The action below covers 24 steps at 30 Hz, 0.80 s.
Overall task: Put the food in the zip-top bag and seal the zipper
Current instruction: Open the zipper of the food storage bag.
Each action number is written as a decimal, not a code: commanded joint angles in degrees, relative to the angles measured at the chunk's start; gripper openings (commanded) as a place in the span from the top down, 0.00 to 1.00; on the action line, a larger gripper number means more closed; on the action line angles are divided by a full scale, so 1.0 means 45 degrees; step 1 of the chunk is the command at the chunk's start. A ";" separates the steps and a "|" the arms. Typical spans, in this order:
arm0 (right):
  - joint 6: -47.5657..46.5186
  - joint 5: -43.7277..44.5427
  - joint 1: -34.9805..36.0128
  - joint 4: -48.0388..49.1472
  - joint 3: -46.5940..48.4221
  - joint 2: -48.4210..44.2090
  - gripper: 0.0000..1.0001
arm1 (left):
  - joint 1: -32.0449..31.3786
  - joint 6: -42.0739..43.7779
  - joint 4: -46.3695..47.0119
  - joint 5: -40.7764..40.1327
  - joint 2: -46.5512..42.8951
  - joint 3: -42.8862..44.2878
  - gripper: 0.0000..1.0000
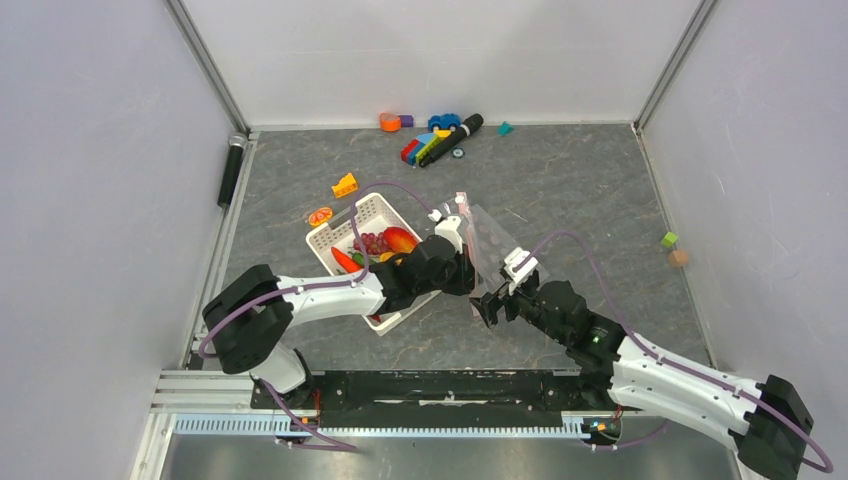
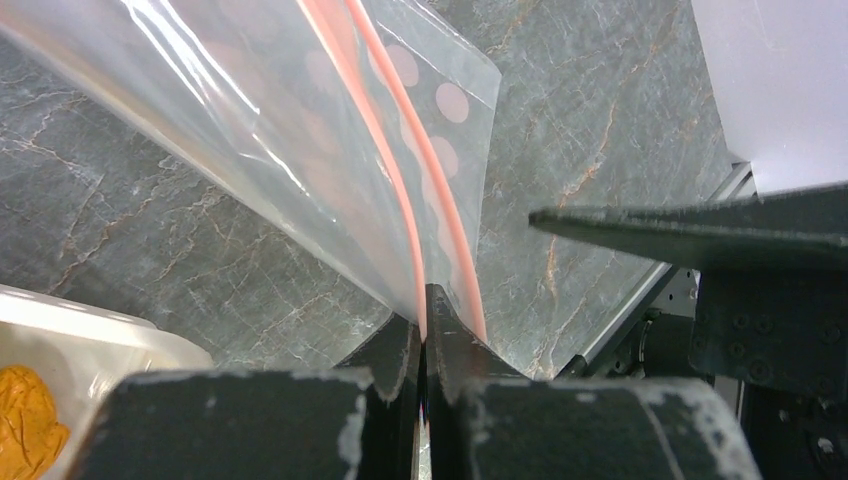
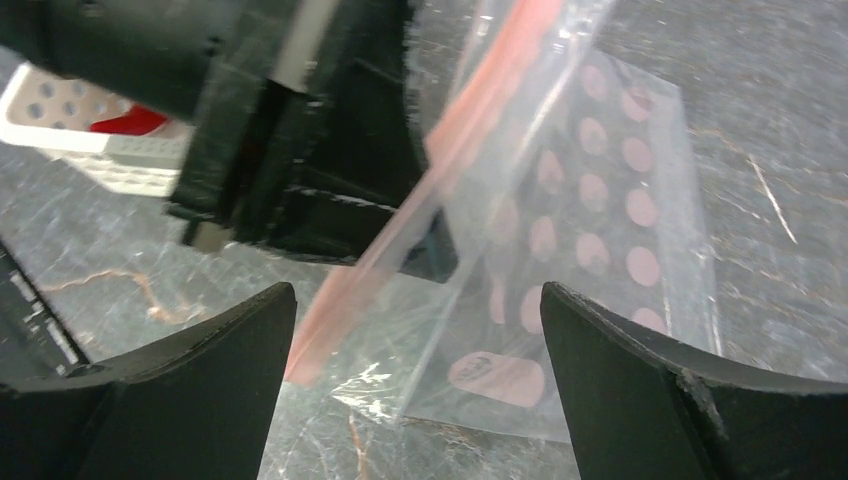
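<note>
The clear zip-top bag (image 1: 492, 243) with pink dots lies mid-table, partly lifted. My left gripper (image 1: 466, 268) is shut on its pink zipper strip; in the left wrist view (image 2: 427, 310) one pink strip (image 2: 375, 150) runs into the closed fingers and the other passes just beside them. My right gripper (image 1: 497, 303) is open just in front of the bag's near corner; in the right wrist view (image 3: 418, 330) the bag (image 3: 590, 210) and the zipper strip (image 3: 400, 230) lie between its spread fingers, untouched. The food (image 1: 385, 243) (purple grapes, mango, red chilli) sits in the white basket (image 1: 330, 236).
Coloured toy blocks and a car (image 1: 440, 135) lie at the back. A yellow block (image 1: 345, 185) and an orange slice (image 1: 320, 215) lie behind the basket. Small green and tan blocks (image 1: 674, 248) sit at the right. A black cylinder (image 1: 231, 170) lies on the left rail.
</note>
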 commanded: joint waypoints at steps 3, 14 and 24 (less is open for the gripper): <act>0.0483 0.3265 0.0060 0.0956 -0.0420 -0.0006 0.02 | -0.0007 -0.0852 0.0697 0.0427 -0.0227 0.0070 0.98; 0.1290 0.6364 0.0055 0.0359 -0.0422 0.0164 0.03 | -0.0056 -0.0922 0.0605 0.0649 -0.0034 0.0079 0.98; 0.2528 0.6973 0.0056 0.1757 -0.0083 0.1181 0.04 | -0.0445 -0.0217 0.1041 0.1832 0.0195 0.0255 0.98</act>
